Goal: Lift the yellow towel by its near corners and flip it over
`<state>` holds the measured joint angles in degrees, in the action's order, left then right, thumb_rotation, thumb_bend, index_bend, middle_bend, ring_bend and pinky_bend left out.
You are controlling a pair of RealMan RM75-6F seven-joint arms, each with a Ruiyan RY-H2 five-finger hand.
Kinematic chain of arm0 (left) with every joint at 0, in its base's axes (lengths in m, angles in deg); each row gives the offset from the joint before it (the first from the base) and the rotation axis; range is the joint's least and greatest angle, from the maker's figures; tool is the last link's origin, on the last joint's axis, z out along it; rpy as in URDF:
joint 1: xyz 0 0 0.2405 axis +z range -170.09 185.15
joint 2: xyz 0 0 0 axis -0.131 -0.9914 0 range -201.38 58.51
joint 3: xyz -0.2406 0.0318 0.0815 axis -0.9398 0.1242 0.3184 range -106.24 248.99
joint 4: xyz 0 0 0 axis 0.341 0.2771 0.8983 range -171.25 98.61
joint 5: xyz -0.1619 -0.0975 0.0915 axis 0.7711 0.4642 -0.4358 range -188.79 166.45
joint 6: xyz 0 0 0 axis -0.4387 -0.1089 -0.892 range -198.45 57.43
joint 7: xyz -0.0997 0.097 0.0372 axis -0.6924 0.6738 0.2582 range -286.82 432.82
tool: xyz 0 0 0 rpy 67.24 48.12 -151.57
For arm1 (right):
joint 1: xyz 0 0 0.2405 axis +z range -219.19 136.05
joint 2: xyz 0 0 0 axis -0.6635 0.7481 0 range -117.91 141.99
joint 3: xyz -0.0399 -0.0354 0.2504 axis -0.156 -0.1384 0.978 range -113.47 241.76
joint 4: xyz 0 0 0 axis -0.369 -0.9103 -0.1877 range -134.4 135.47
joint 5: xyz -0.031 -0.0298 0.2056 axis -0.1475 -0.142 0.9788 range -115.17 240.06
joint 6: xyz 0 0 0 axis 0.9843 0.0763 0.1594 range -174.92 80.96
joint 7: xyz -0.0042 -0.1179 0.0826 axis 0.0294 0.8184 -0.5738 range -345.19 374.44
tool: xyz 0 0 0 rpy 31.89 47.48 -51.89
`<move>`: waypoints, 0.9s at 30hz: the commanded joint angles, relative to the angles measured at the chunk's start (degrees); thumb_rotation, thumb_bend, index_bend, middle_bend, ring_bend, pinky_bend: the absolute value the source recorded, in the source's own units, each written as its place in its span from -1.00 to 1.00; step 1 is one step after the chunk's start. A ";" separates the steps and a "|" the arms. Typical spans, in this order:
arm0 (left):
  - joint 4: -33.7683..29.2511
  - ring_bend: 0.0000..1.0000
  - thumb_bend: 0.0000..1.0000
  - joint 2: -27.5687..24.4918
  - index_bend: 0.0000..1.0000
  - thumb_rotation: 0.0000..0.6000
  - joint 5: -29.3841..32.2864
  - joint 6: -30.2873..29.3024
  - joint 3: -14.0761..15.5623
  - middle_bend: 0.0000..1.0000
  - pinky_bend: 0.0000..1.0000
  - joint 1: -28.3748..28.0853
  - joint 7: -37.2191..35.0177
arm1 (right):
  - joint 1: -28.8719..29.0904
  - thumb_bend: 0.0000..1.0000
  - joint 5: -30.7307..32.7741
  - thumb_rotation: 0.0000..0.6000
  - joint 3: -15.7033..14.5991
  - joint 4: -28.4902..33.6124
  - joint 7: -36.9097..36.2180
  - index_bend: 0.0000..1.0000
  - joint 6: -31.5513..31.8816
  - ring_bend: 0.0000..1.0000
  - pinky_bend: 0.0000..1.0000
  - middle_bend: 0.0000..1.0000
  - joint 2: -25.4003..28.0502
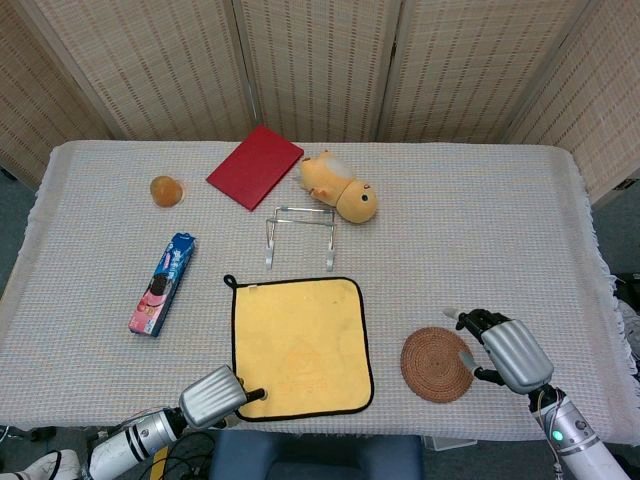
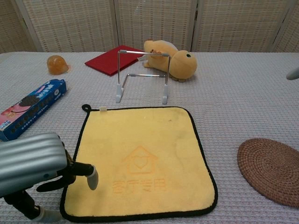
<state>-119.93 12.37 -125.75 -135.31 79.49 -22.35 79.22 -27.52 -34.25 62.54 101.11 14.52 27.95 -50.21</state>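
Near the front edge of the desk [image 1: 480, 220], the yellow towel [image 1: 300, 345] lies flat and square, its black-trimmed border whole except at the near left corner, where the left hand [image 1: 215, 397] covers it. From the head view that hand shows mostly as a ribbed silver back, with one dark finger reaching onto the yellow cloth; the rest of its fingers are hidden beneath. The chest view shows more: the left hand [image 2: 35, 163] fills the lower left, cut off by the frame, with dark fingers [image 2: 86, 171] spread over the towel's near left edge and nothing pinched between them that I can see. Whether the tips touch the cloth is hard to tell.

The right hand [image 1: 505, 350] appears properly only in the head view, beside the round woven coaster [image 1: 437, 364], fingers loosely curled and holding nothing, one tip at the coaster's right rim. In the chest view only a pale sliver at the right edge shows.

Behind the towel stands a wire rack [image 1: 300, 232], then a yellow plush toy [image 1: 340, 188] and a red book [image 1: 255, 165]. To the left lie a blue biscuit packet [image 1: 162, 283] and a small orange object [image 1: 166, 190], too small to identify. A faint house emblem on the towel reads only in the chest view.
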 commanded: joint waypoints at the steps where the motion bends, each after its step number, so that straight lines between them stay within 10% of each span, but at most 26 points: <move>1: 0.30 0.65 -0.66 0.63 -0.18 1.00 0.64 0.03 0.28 0.82 0.89 0.00 0.56 | -0.16 -0.20 0.03 1.00 -0.13 0.05 -0.01 -0.64 0.24 -0.37 -0.17 -0.23 0.12; 27: 2.04 0.67 -0.55 4.74 -0.11 1.00 5.63 -0.57 0.37 0.84 0.89 -1.08 0.77 | -1.22 -0.20 0.73 1.00 -0.41 -0.82 -1.52 -0.64 2.04 -0.37 -0.17 -0.23 0.23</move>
<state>-117.95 17.04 -120.19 -135.82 79.87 -23.42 80.04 -28.74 -33.52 62.13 100.28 13.00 30.00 -49.97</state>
